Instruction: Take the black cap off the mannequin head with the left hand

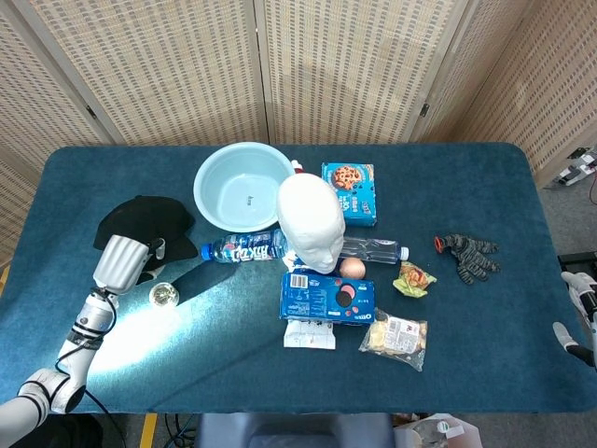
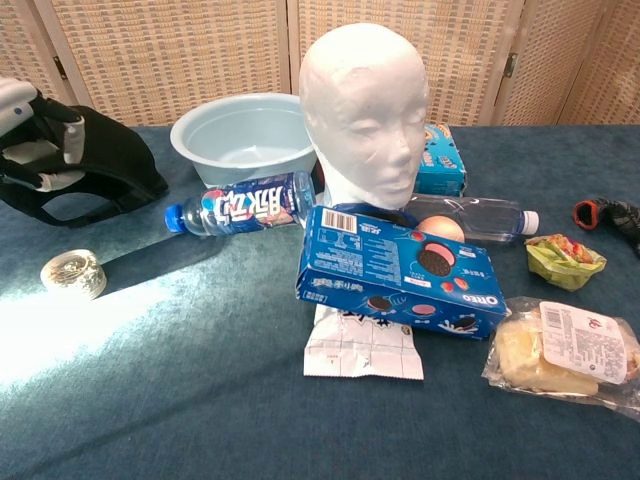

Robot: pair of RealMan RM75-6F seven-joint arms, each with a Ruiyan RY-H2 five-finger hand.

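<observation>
The black cap (image 1: 140, 219) is held just above the blue table at the left, seen too in the chest view (image 2: 110, 160). My left hand (image 1: 119, 261) is at the cap's near edge, and in the chest view the left hand (image 2: 30, 125) has its fingers wrapped over the cap's back rim, still gripping it. The white mannequin head (image 1: 311, 222) stands bare at the table's middle (image 2: 365, 105). Only a sliver of my right hand (image 1: 580, 313) shows at the far right edge, away from everything; its fingers stand apart.
A light blue basin (image 1: 244, 185) sits right of the cap, with a Pepsi bottle (image 1: 244, 247) lying in front of it. A tape roll (image 1: 164, 295) lies next to my left hand. An Oreo box (image 1: 326, 299), snack packets and a glove (image 1: 469, 254) lie further right.
</observation>
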